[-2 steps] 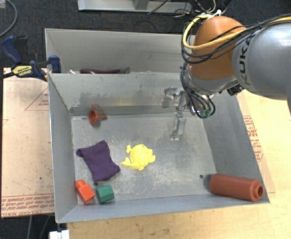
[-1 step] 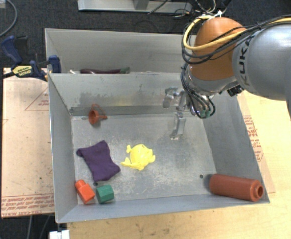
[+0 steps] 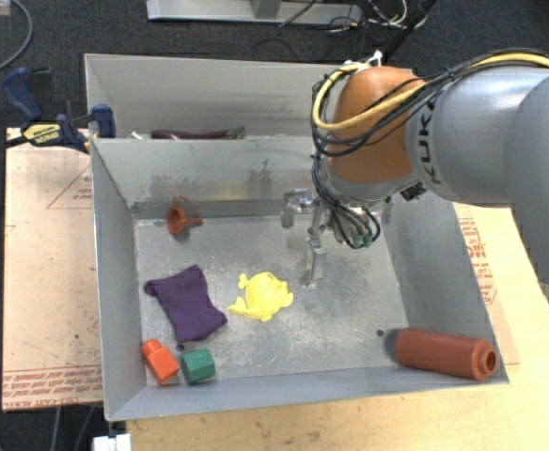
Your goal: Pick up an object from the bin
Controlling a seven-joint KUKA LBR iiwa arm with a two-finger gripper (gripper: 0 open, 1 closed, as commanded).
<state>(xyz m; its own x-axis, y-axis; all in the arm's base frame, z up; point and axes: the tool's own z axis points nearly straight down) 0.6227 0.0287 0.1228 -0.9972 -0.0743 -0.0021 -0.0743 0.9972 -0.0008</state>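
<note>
My gripper [image 3: 315,241] hangs below the orange wrist cover, over the bare floor in the middle of the bin and slightly toward the back. The nearest thing is a yellow animal-shaped toy [image 3: 263,296], lying a little in front and to the left of the gripper and apart from it. Further left lies a purple cloth [image 3: 188,304], flat on the floor.
A small orange block [image 3: 160,361] and a green block [image 3: 197,365] sit side by side in the front left corner. A red-brown cylinder [image 3: 444,352] lies along the front right wall. A rust-coloured small spool [image 3: 180,217] rests at the back left wall.
</note>
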